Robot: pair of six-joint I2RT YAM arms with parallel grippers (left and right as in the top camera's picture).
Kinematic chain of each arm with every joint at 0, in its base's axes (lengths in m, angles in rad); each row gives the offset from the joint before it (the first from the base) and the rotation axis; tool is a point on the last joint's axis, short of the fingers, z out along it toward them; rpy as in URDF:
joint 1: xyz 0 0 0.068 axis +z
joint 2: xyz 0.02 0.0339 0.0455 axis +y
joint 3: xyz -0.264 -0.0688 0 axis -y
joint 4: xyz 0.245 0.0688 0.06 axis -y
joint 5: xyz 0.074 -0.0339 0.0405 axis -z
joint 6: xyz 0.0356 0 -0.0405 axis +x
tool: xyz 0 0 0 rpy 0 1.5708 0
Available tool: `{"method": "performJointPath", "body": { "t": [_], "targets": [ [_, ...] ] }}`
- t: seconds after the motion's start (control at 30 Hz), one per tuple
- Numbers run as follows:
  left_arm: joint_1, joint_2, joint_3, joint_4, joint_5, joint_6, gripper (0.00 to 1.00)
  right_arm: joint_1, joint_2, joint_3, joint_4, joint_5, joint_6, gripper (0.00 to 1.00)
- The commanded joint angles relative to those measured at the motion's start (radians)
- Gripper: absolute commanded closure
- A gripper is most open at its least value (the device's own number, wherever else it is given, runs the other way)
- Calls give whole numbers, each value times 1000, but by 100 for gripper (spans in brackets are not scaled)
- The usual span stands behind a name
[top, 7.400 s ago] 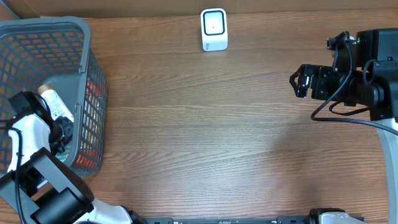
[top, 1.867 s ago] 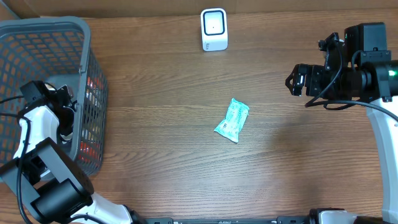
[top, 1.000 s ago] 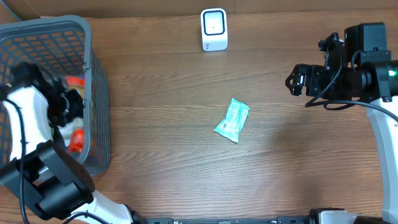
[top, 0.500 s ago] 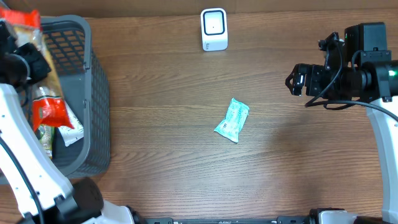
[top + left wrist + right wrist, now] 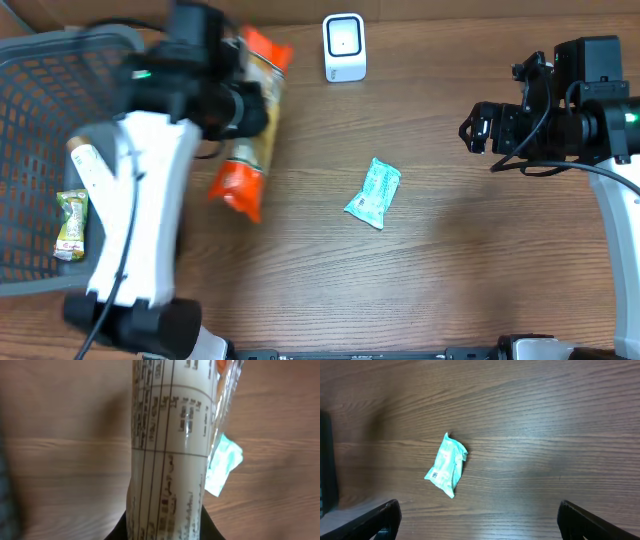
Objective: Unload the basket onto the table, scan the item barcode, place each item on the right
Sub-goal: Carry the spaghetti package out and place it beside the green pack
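Nearest on the left, inside the grey basket (image 5: 70, 45), a small green packet (image 5: 71, 222) and a pale bottle-like item, neither one handled. Mid-table (image 5: 450, 260), a teal sachet (image 5: 373, 193) lying flat and alone, touched by nothing; impossible to tell from here whether scanned or not. A little farther and to the left, the left gripper (image 5: 235, 108) clamped shut on a long packet (image 5: 252, 135) with orange ends, held clear of the basket and above the wood, hanging lengthwise with one end toward the near side. From the left wrist view, only a panel of fine print on the packet's pale face, no barcode made out, and the teal sachet just beyond its edge. At about the same depth on the far right, the right gripper (image 5: 478, 131) well apart from everything, jaws spread wide and holding nothing. Farthest, at the back edge near the middle, the white scanner (image 5: 344, 47) upright, with the packet off to its left and not in front of its window. Judged roughly halfway: picking done, carrying under way. Left to do: lowering the packet to the table and letting go.
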Motion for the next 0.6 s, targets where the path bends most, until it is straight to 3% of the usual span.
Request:
{"method": "performJointPath", "body": {
  "t": [0.0,0.27,0.33,0.4,0.57],
  "targets": [
    [-100,70,-156,113,-7,-174,96,5,-3,-1,1,6,-1,0],
    [-266,243,-338,351,3,-279,96,5,-3,-1,-2,6,-2,0],
    [-283,268,-338,362,3,-278,84,5,-3,-1,-2,6,-2,0],
    [-283,269,-336,361,3,-261,62,5,-3,-1,-2,6,-2,0],
    [-229,235,-256,293,2,-198,55,5,-3,-1,-2,6,-2,0]
  ]
}}
